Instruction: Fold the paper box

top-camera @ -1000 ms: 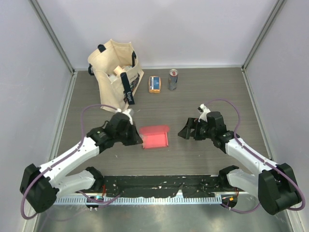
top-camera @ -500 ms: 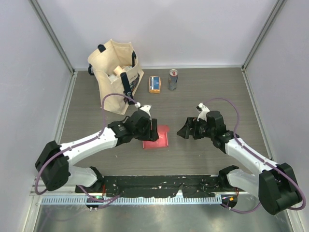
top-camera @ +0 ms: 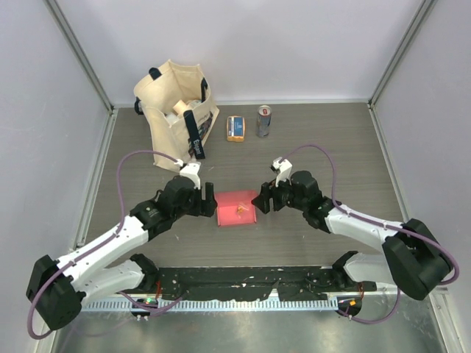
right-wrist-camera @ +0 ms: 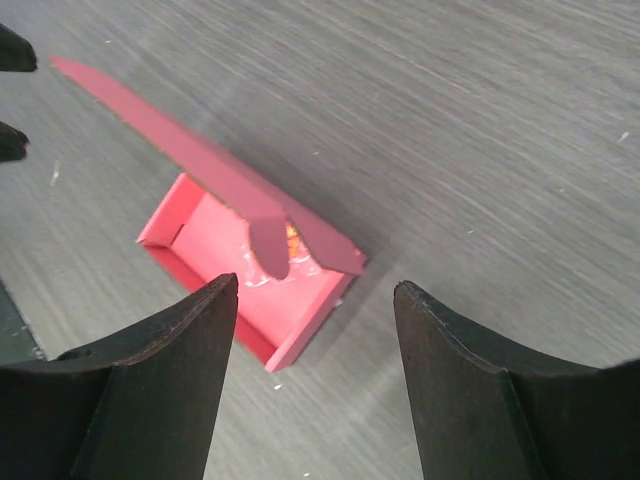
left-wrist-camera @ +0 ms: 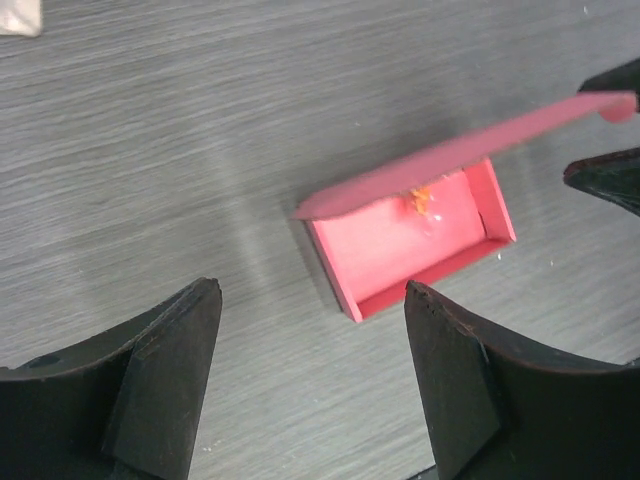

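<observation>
The pinkish-red paper box (top-camera: 235, 208) lies on the table between both arms as a shallow tray. Its lid flap (left-wrist-camera: 460, 155) stands raised and slanted over the tray (left-wrist-camera: 410, 245). A small orange speck (left-wrist-camera: 420, 198) sits inside. My left gripper (top-camera: 209, 202) is just left of the box, open, with bare table between its fingers (left-wrist-camera: 310, 300). My right gripper (top-camera: 259, 200) is at the box's right end, open, its fingers straddling the box's near corner (right-wrist-camera: 316, 292) without touching it. The lid (right-wrist-camera: 200, 160) and its tuck tab (right-wrist-camera: 270, 245) show in the right wrist view.
At the back left stands a beige tote bag (top-camera: 173, 103). An orange-and-blue packet (top-camera: 235, 127) and a can (top-camera: 263, 120) are behind the box. Grey walls close in the table on three sides.
My left gripper has opened, swung over the box and drawn back to its left side. My right gripper has moved left up to the box's right end and narrowed slightly. The lid now stands up.
</observation>
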Controlling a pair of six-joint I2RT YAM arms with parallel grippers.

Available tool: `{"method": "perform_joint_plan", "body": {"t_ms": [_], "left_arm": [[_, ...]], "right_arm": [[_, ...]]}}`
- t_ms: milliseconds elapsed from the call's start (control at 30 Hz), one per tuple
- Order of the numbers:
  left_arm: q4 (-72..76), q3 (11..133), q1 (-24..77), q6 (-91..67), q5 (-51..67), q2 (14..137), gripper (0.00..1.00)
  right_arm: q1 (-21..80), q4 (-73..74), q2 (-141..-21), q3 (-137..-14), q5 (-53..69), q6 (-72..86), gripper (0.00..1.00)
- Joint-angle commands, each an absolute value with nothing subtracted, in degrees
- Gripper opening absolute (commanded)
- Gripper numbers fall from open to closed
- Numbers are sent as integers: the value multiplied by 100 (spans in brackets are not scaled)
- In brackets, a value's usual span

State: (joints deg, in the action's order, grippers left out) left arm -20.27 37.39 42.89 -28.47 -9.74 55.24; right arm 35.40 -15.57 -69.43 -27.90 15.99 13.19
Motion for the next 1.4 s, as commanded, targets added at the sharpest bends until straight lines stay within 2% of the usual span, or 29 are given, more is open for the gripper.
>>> {"method": "perform_joint_plan", "body": {"t_ms": [0, 100, 167, 233, 500, 667, 867, 1033, 1200, 1367], "left_arm": [[-751, 3465, 3683, -2856, -362, 5589, 77], [110, 3200, 3656, -2734, 182, 5642, 75], [394, 3094, 3656, -2654, 343, 5695, 73], [825, 2945, 3656, -2646, 430, 5800, 72], [879, 3076, 3656, -2470, 554, 6389, 60], [791, 2849, 3656, -2707, 589, 6084, 67], [677, 2690, 3656, -2865, 589, 5888, 68], [721, 2724, 3656, -2883, 685, 6073, 58], [650, 2821, 3656, -2874, 782, 6284, 55], [589, 2769, 3656, -2909, 677, 6196, 52]], "right_arm": [[3533, -2407, -7206, -3050, 1248, 756, 68], [3542, -2715, -7268, -2927, 1397, 694, 64], [3533, -2795, -7356, -2918, 1432, 738, 50], [3533, -2830, -7426, -2979, 1511, 765, 41], [3533, -2812, -7541, -3015, 1556, 765, 43], [3472, -2856, -7410, -2936, 1028, 703, 57], [3270, -3093, -7506, -2936, 1721, 554, 64], [3261, -3296, -7787, -3041, 2415, 518, 63], [3261, -3331, -7928, -3085, 2505, 466, 60], [3261, -3322, -7989, -3120, 2513, 492, 50]]}}
